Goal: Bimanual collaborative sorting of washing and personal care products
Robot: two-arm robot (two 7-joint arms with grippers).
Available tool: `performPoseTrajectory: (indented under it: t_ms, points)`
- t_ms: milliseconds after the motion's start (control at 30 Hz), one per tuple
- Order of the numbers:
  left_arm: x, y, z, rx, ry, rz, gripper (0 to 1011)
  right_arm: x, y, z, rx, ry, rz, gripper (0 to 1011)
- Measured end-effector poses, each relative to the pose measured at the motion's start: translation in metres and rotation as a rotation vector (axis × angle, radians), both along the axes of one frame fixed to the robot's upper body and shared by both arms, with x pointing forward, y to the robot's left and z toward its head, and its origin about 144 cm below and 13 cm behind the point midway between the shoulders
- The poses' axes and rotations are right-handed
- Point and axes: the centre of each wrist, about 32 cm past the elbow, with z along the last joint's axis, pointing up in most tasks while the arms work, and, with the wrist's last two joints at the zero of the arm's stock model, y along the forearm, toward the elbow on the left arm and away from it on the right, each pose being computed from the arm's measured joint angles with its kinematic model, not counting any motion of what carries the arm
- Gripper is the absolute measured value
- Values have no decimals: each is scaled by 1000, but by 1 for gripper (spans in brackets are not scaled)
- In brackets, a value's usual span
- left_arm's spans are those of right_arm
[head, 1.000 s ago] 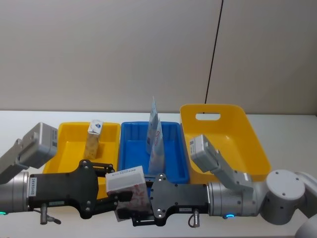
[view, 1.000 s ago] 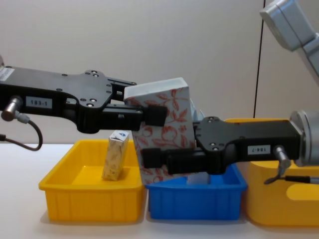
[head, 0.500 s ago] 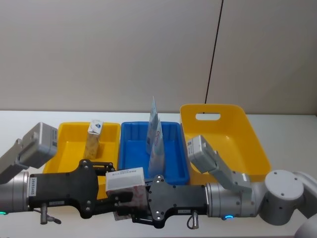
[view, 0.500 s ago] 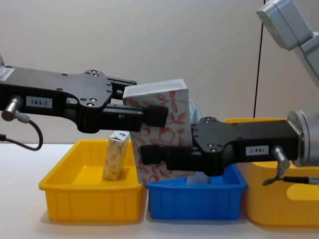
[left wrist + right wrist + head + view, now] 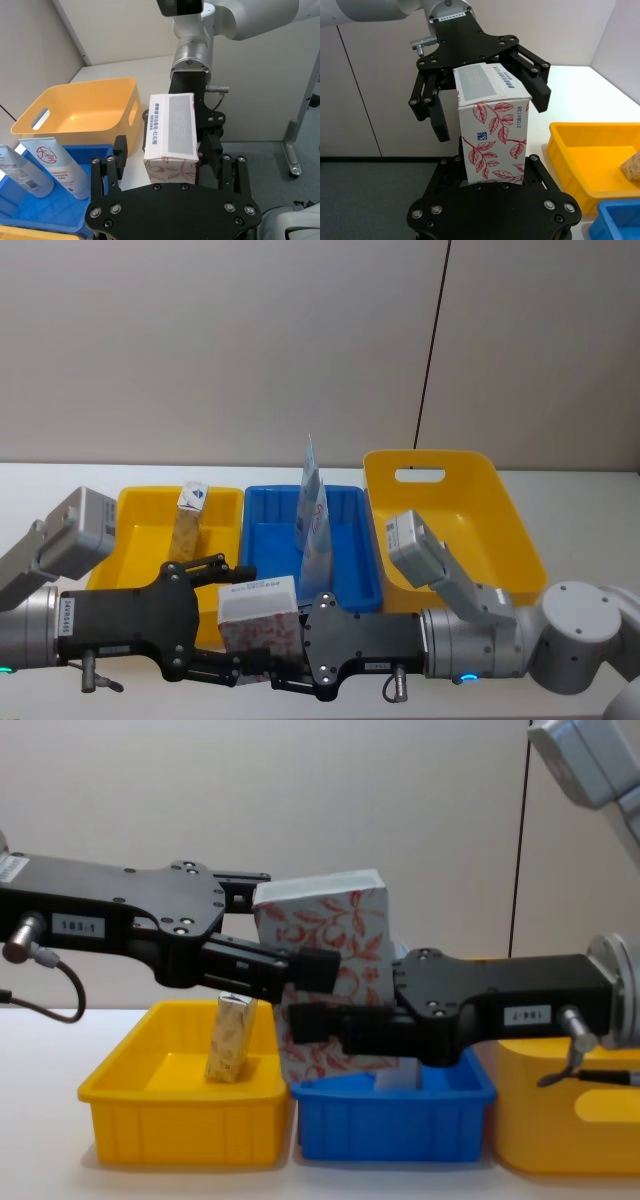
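A: Starting at the left, what to note?

B: Left bin [image 5: 180, 1135] on the worktop [image 5: 40, 1140], with a beige carton [image 5: 230, 1038] standing upright inside. Nothing to touch there.

A: And the left tool [image 5: 492, 122]?

B: Reaching in level, fingers spread wide, standing off both sides of the floral carton [image 5: 335, 930] at its upper end. Gripping nothing.

A: Where to find that carton, exactly?

B: Aloft and near upright between the 2 tools, on the robot's side of the bins, about level with the seam between left bin and blue bin [image 5: 400, 1125]. Pinched low down by the right tool [image 5: 312, 1020], closed on it.

A: Looks like a handover. How to finish well?

B: Draw the left tool straight back along its own line, without brushing the carton's top. Hold the right grip firm and steady meanwhile; beware tipping with so low a pinch on a tall box. Then carry level, high enough to pass over the rims and the 2 tubes [image 5: 312, 525] upright in the blue bin.

A: Destination?

B: Cannot tell; perhaps the left bin beside its like, perhaps the right bin [image 5: 480, 530]. Lower well inside the walls before opening.
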Motion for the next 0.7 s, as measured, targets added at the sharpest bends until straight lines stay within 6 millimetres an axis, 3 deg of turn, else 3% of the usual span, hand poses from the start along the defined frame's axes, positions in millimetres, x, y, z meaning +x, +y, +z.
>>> performPoseTrajectory:
  t_ms: [133,700]
  points:
    - [0,0,0,0,0,0,1001,-1,-3,1,1,-1,1,371]
    - [0,0,0,0,0,0,1001,-12,-34,9,-1,-21,-76,371]
